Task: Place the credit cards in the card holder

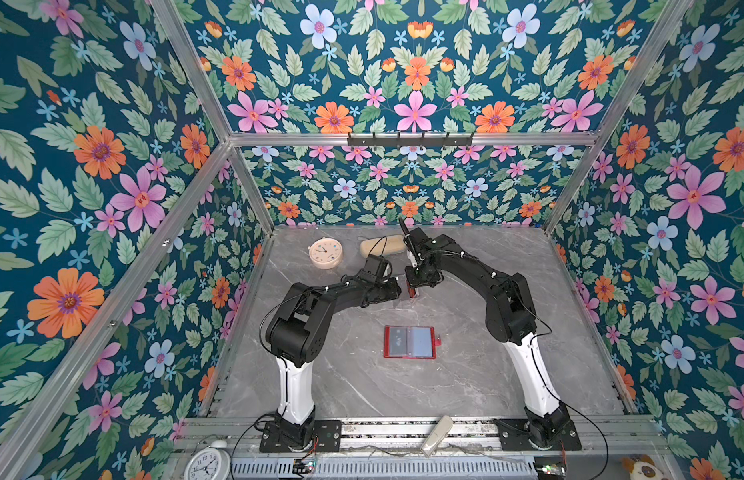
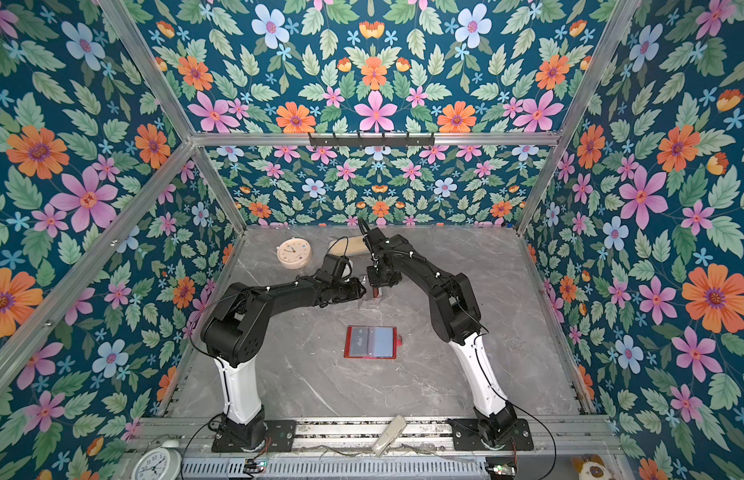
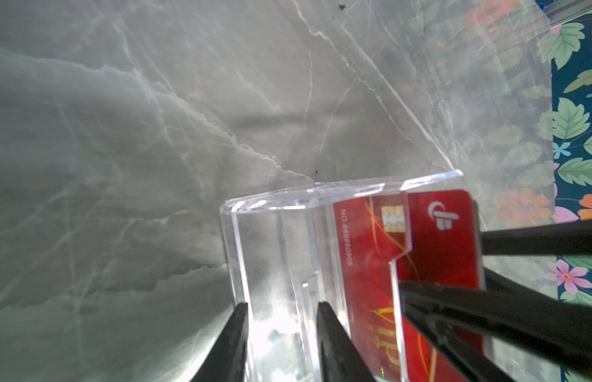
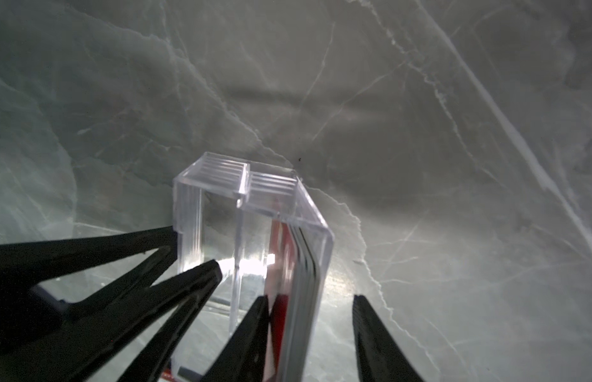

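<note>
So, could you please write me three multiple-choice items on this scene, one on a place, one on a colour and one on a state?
1. Where on the table does the peach clock stand?
A) near edge, in the middle
B) far left, by the back wall
C) near right corner

2. What colour is the chip card in the clear card holder?
A) blue
B) red
C) green

3. How is the red wallet?
A) shut
B) standing on edge
C) lying open

Answers:
1 B, both top views show it far left near the wall.
2 B, the left wrist view shows its red face.
3 C, it lies flat with both inner pockets showing.
</note>
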Robot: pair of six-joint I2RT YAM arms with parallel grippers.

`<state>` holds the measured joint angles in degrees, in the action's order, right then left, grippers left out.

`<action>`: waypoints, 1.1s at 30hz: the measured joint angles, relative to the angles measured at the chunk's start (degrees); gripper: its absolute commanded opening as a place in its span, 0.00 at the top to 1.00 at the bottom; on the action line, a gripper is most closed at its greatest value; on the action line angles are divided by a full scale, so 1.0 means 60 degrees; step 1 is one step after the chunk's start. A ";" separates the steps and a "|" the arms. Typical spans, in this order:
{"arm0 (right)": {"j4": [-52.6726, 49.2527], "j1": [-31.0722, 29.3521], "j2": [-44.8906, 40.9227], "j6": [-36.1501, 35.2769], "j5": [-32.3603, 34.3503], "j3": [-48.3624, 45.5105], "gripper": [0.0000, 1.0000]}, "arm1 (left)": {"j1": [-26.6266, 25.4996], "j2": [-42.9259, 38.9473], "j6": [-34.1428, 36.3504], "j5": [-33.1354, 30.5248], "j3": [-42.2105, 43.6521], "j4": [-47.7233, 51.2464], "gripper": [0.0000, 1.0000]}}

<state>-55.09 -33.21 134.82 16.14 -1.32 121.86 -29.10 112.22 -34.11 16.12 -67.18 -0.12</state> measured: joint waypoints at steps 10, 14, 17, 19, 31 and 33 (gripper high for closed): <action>-0.0484 -0.0098 0.0160 -0.0022 0.0393 0.0554 0.63 | -0.0007 -0.0004 -0.0036 -0.0029 0.0051 -0.0084 0.65; -0.0630 -0.0117 0.0160 -0.0044 0.0503 0.0703 0.63 | -0.0007 -0.0004 -0.0036 -0.0036 0.0055 -0.0087 0.65; -0.0714 -0.0146 0.0153 -0.0091 0.0572 0.0783 0.63 | -0.0007 -0.0004 -0.0040 -0.0036 0.0066 -0.0109 0.64; -0.0794 -0.0171 0.0146 -0.0149 0.0605 0.0852 0.63 | -0.0007 -0.0004 -0.0040 -0.0040 0.0066 -0.0113 0.65; -0.1104 -0.0270 0.0215 -0.0291 0.0572 0.1224 0.65 | -0.0007 -0.0004 -0.0040 -0.0040 0.0066 -0.0113 0.65; -0.1140 -0.0280 0.0237 -0.0291 0.0572 0.1264 0.64 | -0.0007 -0.0004 -0.0040 -0.0040 0.0066 -0.0113 0.65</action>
<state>-61.93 -34.89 136.25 14.39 2.11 129.45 -29.15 112.20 -34.35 15.88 -66.78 -0.80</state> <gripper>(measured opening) 0.352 0.353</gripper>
